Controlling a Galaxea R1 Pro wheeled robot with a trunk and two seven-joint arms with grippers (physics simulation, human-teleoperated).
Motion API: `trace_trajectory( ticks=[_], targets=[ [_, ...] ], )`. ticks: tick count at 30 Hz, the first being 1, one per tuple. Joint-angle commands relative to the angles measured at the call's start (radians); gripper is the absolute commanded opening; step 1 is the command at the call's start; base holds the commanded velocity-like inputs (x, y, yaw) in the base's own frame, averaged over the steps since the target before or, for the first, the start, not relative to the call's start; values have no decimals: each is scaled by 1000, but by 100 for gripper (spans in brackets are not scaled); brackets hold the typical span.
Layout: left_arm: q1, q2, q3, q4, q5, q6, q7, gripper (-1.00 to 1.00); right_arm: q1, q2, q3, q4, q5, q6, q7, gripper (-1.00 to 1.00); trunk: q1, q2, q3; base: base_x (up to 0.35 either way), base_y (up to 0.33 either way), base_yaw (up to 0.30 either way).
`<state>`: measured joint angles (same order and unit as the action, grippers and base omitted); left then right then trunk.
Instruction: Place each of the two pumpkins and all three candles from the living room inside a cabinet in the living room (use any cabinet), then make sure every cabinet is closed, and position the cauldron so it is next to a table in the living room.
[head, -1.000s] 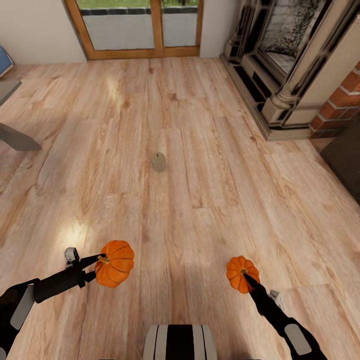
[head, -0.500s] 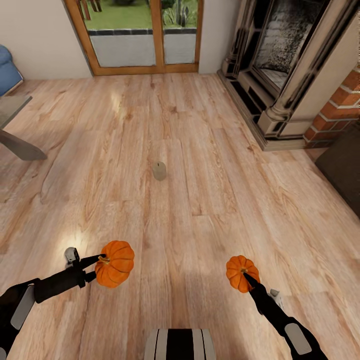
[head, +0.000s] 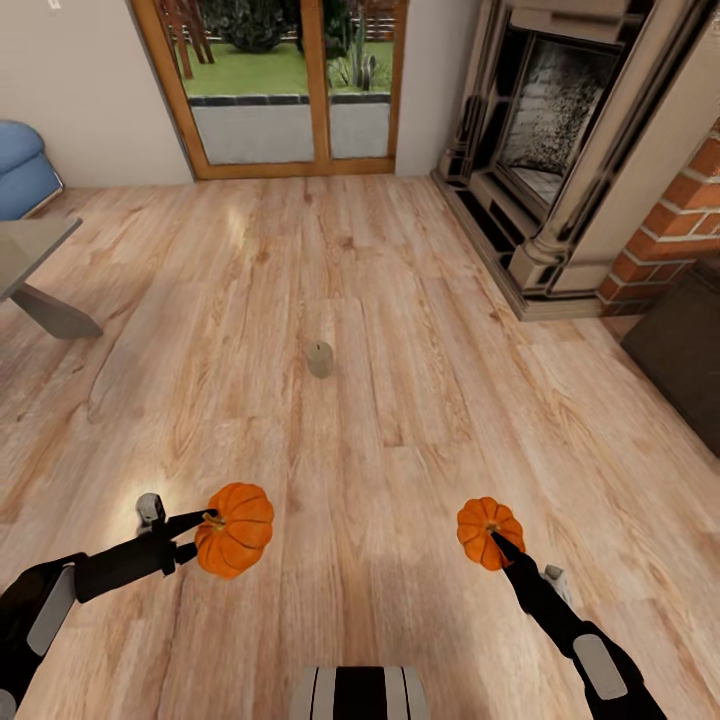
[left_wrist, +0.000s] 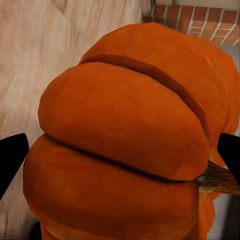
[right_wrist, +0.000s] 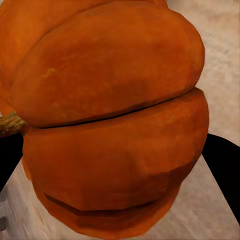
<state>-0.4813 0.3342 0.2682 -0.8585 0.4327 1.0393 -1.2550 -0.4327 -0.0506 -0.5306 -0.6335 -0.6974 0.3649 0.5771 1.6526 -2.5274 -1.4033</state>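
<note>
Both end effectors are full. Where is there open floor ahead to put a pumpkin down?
Bare floor lies between the left pumpkin and right pumpkin, and all round the lone candle up to the glass doors. It is tighter at the right by the fireplace, and at the far left by the table leg.

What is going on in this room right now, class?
A two-armed robot is holding one pumpkin in each gripper above a wooden floor. The left gripper grips the larger pumpkin; the right gripper grips the smaller pumpkin. One candle stands upright on the floor ahead, untouched. A fireplace lies ahead to the right, glass doors straight ahead. Neither pumpkin is put away yet.
</note>
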Motion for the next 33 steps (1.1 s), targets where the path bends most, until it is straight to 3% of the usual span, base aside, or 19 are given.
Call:
trace_trajectory(
  ticks=[1, 10, 17, 33],
  targets=[
    [-1, 0, -6, 0, -2, -1, 1, -100, 0, 0, 0, 0, 1, 0, -2, -100, 0, 0, 4, 0, 0, 0],
    [-2, 1, -21, -1, -2, -1, 2, -100, 1, 3, 2, -1, 2, 0, -2, -100, -4, 2, 39, -111, 0, 0],
    [-2, 0, -21, -1, -2, 1, 2, -100, 0, 4, 54, -2, 0, -1, -3, -100, -8, 4, 66, -10, 0, 0],
    [-3, 1, -24, -1, -2, 0, 2, -100, 0, 6, 77, -19, -1, -2, -2, -100, -15, 8, 128, -52, 0, 0]
  ],
)
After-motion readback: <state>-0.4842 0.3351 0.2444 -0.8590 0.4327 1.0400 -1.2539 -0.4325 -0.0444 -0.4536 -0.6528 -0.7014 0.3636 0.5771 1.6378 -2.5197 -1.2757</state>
